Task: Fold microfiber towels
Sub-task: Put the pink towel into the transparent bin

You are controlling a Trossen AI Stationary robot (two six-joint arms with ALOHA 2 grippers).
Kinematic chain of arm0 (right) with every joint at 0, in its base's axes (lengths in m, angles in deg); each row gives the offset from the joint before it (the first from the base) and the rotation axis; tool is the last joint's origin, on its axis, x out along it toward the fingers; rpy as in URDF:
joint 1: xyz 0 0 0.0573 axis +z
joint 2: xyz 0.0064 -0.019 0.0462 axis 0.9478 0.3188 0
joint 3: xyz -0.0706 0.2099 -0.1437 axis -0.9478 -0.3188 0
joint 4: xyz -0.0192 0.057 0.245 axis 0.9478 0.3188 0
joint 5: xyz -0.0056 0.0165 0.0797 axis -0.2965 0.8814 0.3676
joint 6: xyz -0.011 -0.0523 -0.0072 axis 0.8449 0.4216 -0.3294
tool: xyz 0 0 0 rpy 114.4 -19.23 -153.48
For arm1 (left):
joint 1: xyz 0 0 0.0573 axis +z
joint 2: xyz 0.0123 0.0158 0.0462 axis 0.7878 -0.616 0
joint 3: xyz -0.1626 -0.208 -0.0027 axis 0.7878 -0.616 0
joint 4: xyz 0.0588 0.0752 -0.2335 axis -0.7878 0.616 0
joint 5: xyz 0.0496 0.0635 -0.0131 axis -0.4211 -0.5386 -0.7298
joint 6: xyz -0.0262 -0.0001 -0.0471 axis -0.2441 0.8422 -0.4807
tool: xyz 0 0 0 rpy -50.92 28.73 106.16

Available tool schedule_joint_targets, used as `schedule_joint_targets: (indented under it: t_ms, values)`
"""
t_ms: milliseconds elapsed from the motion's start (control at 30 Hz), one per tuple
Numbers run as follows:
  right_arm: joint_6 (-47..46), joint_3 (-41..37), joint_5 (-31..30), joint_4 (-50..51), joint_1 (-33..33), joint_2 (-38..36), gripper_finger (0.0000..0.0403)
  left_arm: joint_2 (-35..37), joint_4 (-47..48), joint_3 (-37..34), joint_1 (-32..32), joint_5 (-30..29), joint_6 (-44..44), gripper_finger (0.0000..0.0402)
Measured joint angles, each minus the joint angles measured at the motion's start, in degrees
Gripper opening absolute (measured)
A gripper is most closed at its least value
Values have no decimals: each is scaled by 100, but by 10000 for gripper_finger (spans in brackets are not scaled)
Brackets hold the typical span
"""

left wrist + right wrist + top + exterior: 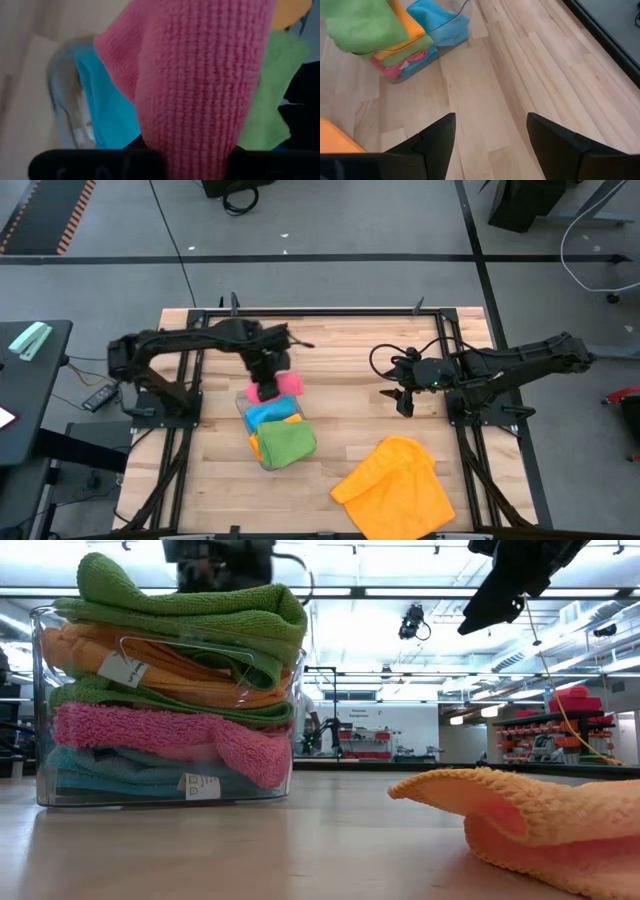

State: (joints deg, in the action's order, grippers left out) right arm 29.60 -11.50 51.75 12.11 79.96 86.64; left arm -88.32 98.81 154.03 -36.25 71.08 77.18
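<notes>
Left gripper (268, 385): over the far end of the clear tray, fingers pinched on a pink towel (283, 384); in the left wrist view the pink cloth (200, 85) hangs between the fingers and fills most of the frame.
Clear tray (40, 700): on the wooden table (340, 360), left of centre, packed with folded towels.
Tray contents, high view: blue towel (268, 414) just near of the pink one, then a green towel (288, 444) on the near end with orange edges under it.
Tray contents, low view: green on top, orange, green, pink and blue layers below.
Right gripper (403, 404): right of centre, above bare table, fingers spread apart with nothing between them.
Loose orange towel (398, 486): rumpled, unfolded, near-right part of the table, well apart from the tray.
</notes>
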Motion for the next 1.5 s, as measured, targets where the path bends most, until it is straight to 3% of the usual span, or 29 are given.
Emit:
schedule_joint_targets:
  t_ms: [400, 867, 1133, 1500]
  values:
    - [-167, 0, -6, -33, -68, -2, 253, 351, -1694, -1787, 15, 538, -863, 32]
    - [-227, 0, -6, -117, -68, -2, 253, 340, -1864, -2179, -150, 632, -1424, 36]
    - [-236, 0, -6, -127, -68, -2, 253, 24, -1874, -2149, -213, 545, -1901, 82]
    - [-231, -2, -6, -130, -68, -2, 253, 32, -1657, -1665, -214, -53, -1756, 193]
